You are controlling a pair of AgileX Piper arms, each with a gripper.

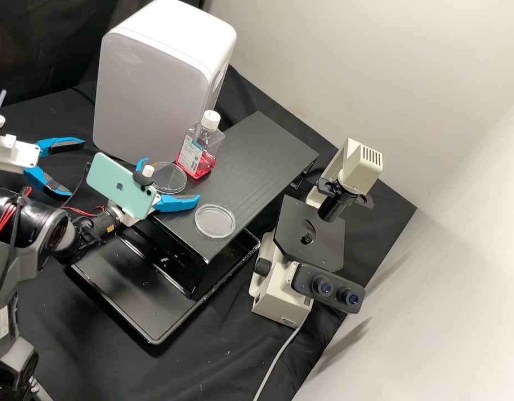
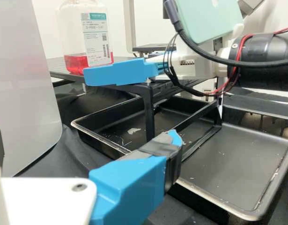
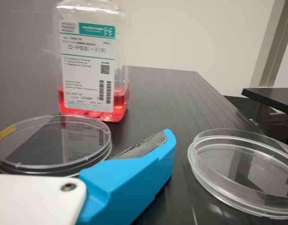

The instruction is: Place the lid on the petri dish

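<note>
Currently: lid (image 1: 173,174), clear, lying flat on the black shelf (image 1: 257,150), just beside the flask (image 1: 198,147) of red liquid and not yet lifted. I take it for the lid by its shallow rim, though the two clear pieces look much alike. Dish (image 1: 214,220), clear and uncovered, stands on the same shelf near the front edge, apart from the lid. Right claw (image 1: 168,185): open, holding nothing, one blue finger on each side of the lid at shelf height. Right arm: comes in low from the side, wrist about level, so the fingers (image 3: 134,168) point across the shelf toward the flask. Left claw (image 1: 73,169): open, empty, held over the counter (image 1: 212,356) well apart from the shelf. Hazards, judged:

- The lid is thin and slick, so fingers closing too high could ride over its rim.
- Fingers closing off-centre could shove the lid against the flask.
- A grip on the edge alone could let the lid tilt or drop.
- A lid set down askew could hang on the dish wall.
- It could also nudge the dish off the front edge into the tray (image 1: 134,289) below.

Also present: microscope (image 1: 307,250) beside the shelf, white box (image 1: 156,72) behind the flask.
</note>
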